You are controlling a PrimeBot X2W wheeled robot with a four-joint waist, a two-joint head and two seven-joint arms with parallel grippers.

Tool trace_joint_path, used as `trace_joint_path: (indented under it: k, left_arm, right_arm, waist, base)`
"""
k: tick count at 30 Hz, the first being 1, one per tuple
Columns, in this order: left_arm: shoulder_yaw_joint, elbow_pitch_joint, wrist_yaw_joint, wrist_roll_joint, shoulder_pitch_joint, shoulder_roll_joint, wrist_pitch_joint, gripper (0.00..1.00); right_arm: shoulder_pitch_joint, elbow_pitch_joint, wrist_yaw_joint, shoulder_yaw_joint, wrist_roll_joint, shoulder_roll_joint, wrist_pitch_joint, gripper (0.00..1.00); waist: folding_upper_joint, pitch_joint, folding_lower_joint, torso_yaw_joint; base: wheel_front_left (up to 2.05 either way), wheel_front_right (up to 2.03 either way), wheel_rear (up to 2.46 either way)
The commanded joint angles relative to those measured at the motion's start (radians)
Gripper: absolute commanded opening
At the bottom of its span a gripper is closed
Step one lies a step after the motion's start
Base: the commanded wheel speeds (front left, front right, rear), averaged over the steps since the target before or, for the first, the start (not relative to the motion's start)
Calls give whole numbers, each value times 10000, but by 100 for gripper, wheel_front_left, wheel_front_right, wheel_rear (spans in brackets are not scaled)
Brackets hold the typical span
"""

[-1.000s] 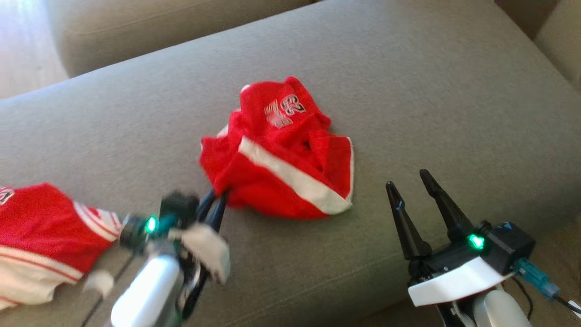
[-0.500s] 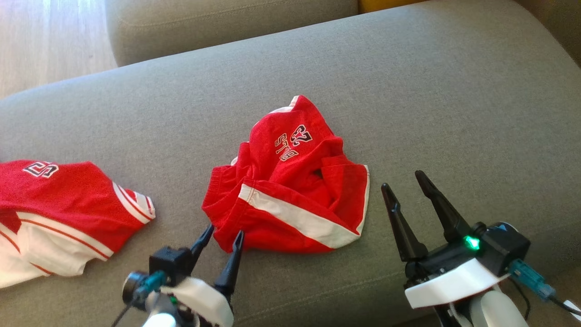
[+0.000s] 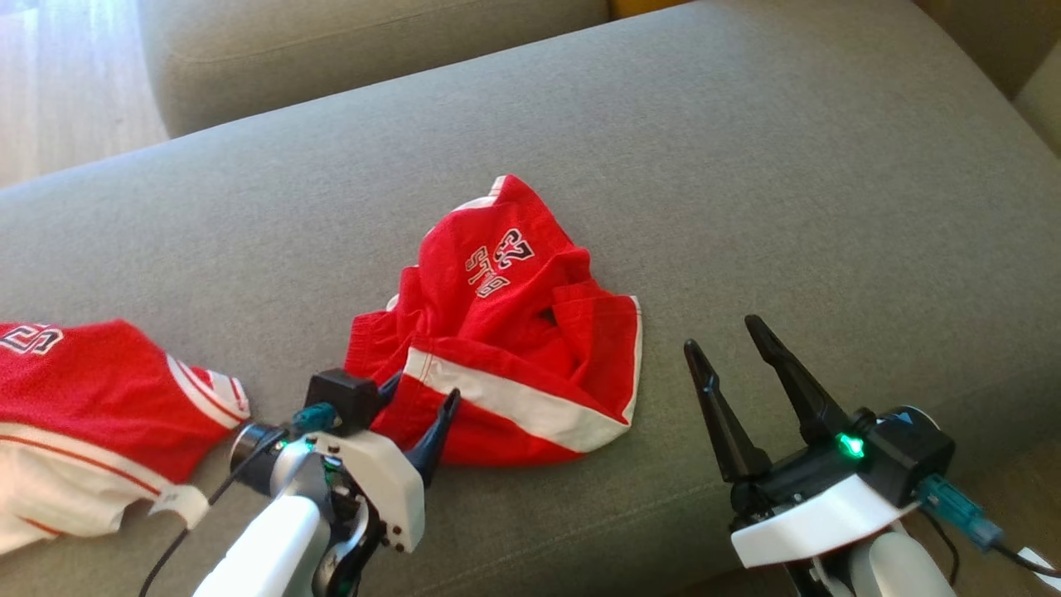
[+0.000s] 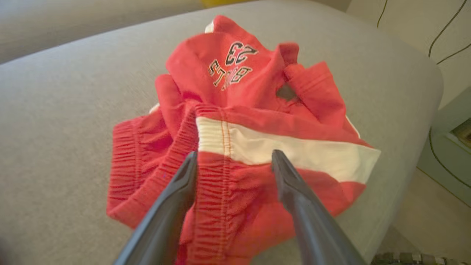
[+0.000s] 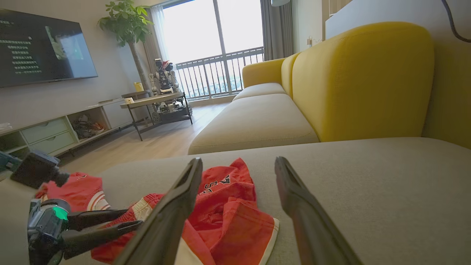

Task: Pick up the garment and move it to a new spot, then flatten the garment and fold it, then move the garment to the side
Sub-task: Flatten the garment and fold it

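Second garment (image 3: 91,390), red and white, is cut off at the head view's left edge. Can't tell whether left end effector (image 3: 421,391) touches cloth. Shorts (image 3: 514,332): red, white side stripe, "23" print, crumpled heap mid sofa cushion (image 3: 746,166), nearer its front edge. Count: two garments, two end effectors. Left one spread wide, straddling the elastic waistband; right end effector (image 3: 721,334) wide, holding nothing, just beside the heap.
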Motion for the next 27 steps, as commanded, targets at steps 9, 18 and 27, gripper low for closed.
trace_joint_path:
  k: [9,18,27]
  left_arm:
    - [263,-87,-113,-290,-756,244,463,100]
    - [20,-749,-140,-242,-1102,581,1344,100]
    - [-219,-2084,88,-109,-986,926,2267,56]
  right_arm:
    - [-201,-314,-2,267,-20,-22,-94,100]
    - [-193,-300,-2,325,26,-22,-94,100]
    - [-208,-356,-2,220,81,-22,-94,100]
  waist:
    - [0,8,0,-190]
    - [0,8,0,-288]
    - [0,162,0,-292]
  base:
    - [0,0,0]
    - [0,0,0]
    - [0,0,0]
